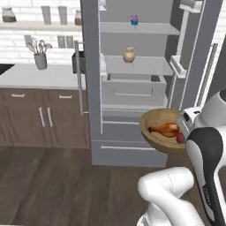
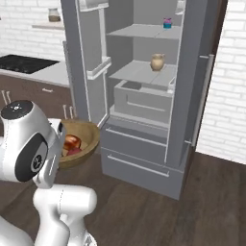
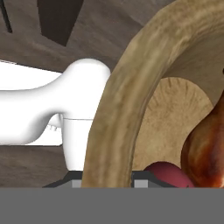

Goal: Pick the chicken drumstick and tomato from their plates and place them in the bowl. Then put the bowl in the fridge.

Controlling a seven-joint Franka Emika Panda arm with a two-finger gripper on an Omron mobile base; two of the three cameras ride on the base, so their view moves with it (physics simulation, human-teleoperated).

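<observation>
The wooden bowl (image 1: 154, 128) hangs in the air in front of the open fridge (image 1: 132, 79), held by its rim. Inside it lie the reddish-brown chicken drumstick (image 1: 166, 129) and the small red tomato (image 1: 180, 138). My gripper (image 1: 183, 128) is shut on the bowl's near rim. From the right base camera the bowl (image 2: 84, 137) pokes out behind the arm, with the drumstick (image 2: 72, 141) and tomato (image 2: 74, 152) in it. Close up, the bowl rim (image 3: 127, 100) runs between my fingers, beside the drumstick (image 3: 205, 144) and tomato (image 3: 168, 175). The plates are out of view.
Both fridge doors stand open; the left door (image 1: 88, 66) carries a long silver handle (image 1: 79, 77). A tan jug (image 1: 129, 55) stands on the middle shelf and a small cupcake in a blue wrapper (image 1: 134, 20) on the top one. Below are a drawer (image 1: 132, 90) and wood floor (image 1: 53, 185).
</observation>
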